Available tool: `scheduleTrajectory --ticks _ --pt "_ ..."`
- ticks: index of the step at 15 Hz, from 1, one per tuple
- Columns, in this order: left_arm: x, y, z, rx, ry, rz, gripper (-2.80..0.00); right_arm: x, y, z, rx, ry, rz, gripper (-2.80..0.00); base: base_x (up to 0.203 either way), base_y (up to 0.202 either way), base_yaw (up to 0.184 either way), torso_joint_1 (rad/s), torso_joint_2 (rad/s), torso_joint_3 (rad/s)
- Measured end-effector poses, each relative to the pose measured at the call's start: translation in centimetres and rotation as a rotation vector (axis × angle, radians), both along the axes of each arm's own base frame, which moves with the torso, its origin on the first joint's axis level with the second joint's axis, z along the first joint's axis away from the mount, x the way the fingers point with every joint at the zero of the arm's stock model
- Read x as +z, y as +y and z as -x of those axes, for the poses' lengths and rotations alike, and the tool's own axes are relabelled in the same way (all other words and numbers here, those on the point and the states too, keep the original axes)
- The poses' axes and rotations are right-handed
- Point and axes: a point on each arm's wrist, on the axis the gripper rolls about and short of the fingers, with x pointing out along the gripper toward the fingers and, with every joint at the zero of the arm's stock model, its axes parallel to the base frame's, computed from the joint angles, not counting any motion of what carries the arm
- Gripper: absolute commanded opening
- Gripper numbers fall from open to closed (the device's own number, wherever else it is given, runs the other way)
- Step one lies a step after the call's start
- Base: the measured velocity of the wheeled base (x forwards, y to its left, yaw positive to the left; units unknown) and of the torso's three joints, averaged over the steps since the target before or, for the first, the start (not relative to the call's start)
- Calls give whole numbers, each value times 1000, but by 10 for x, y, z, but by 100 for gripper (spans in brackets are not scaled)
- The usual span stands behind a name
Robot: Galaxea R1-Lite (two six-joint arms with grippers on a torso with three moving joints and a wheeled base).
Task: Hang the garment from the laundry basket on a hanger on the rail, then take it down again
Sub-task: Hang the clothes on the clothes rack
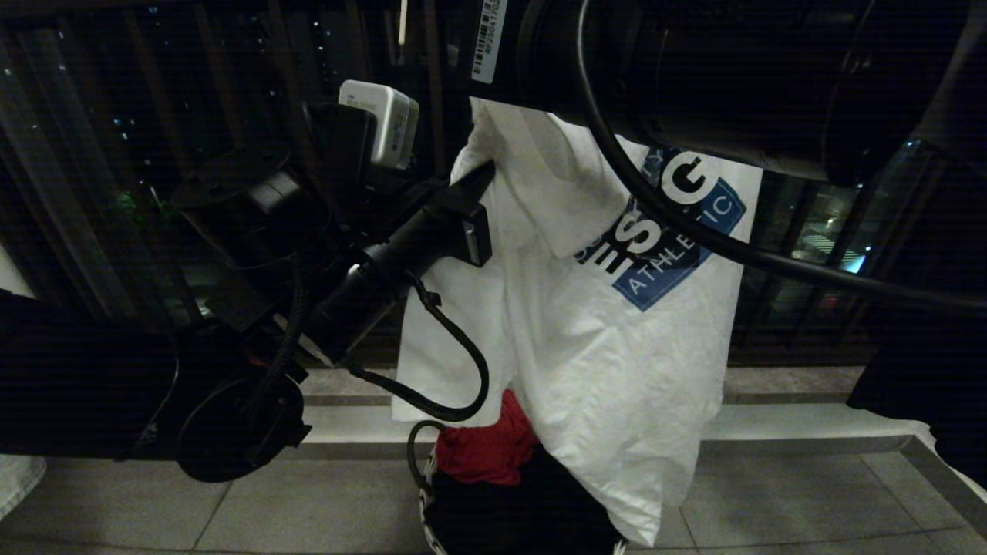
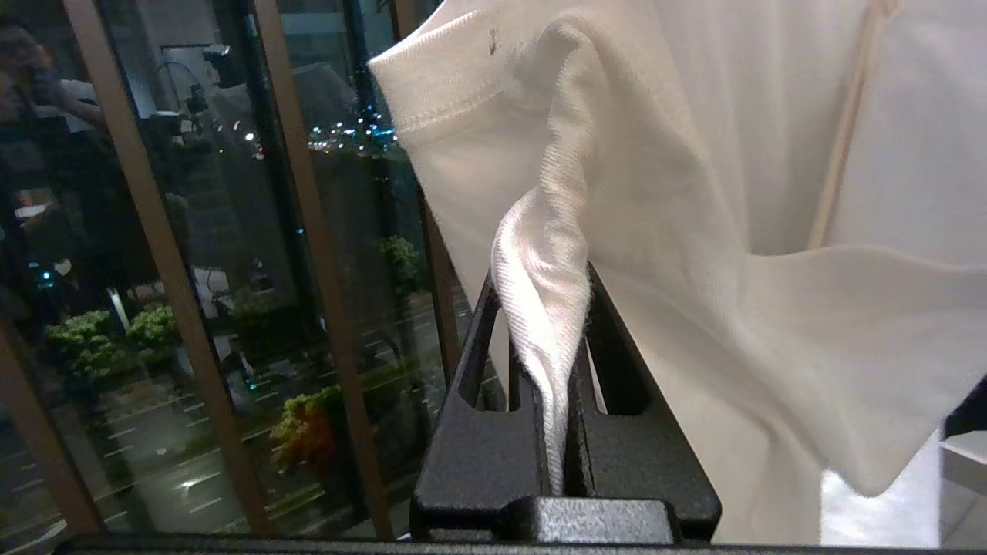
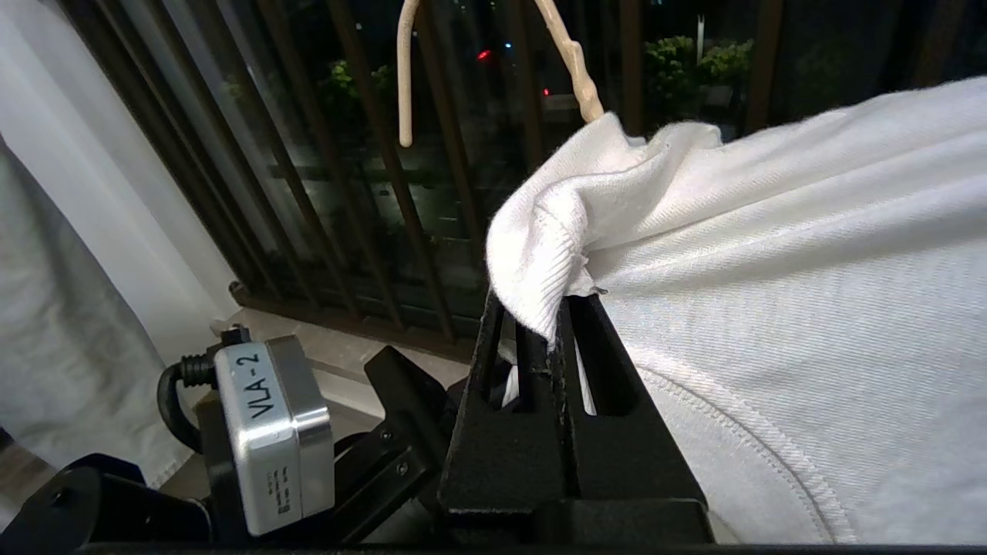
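The garment (image 1: pixel 586 339), a white T-shirt with a blue chest print, hangs in mid-air in front of the balcony bars. My left gripper (image 1: pixel 484 171) reaches up from the left and is shut on a twisted fold of the garment (image 2: pixel 694 193); the left gripper (image 2: pixel 540 270) pinches that fold between its jaws. My right gripper (image 3: pixel 544 304) is shut on a bunched edge of the garment (image 3: pixel 771 254). The hanger (image 3: pixel 574 65), off-white wire with a twisted neck, sticks up out of the cloth. The laundry basket (image 1: pixel 426 509) stands below the shirt. The rail is out of view.
A red cloth (image 1: pixel 490 451) lies on top of the basket. Dark balcony bars (image 1: pixel 224 85) run across the back above a stone step (image 1: pixel 794 428). My right arm (image 1: pixel 756 69) fills the upper right. A white curtain (image 3: pixel 69 254) hangs beside the bars.
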Motion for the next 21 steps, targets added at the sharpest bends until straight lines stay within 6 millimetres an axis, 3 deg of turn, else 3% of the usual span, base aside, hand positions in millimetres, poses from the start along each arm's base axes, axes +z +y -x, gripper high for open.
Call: scheduleTrajectory --ticks 1,2,3,11,21 --pt "0 0 0 0 0 1 -280 0 0 0 -1 0 0 -280 0 0 0 0 0 0" --pt "1 1 1 -1 -1 4 -280 0 0 0 -3 0 0 -41 0 0 0 0 0 0" --pt "2 1 1 -2 -2 7 -280 0 0 0 -3 0 0 0 0 0 0 0 0 0" --pt "8 5 2 3 -14 25 -280 -3 -10 5 -43 20 24 0 0 0 0 0 0 0" --pt "15 13 0 23 -26 47 -280 -6 -50 29 -131 75 98 0 0 0 0 0 0 0"
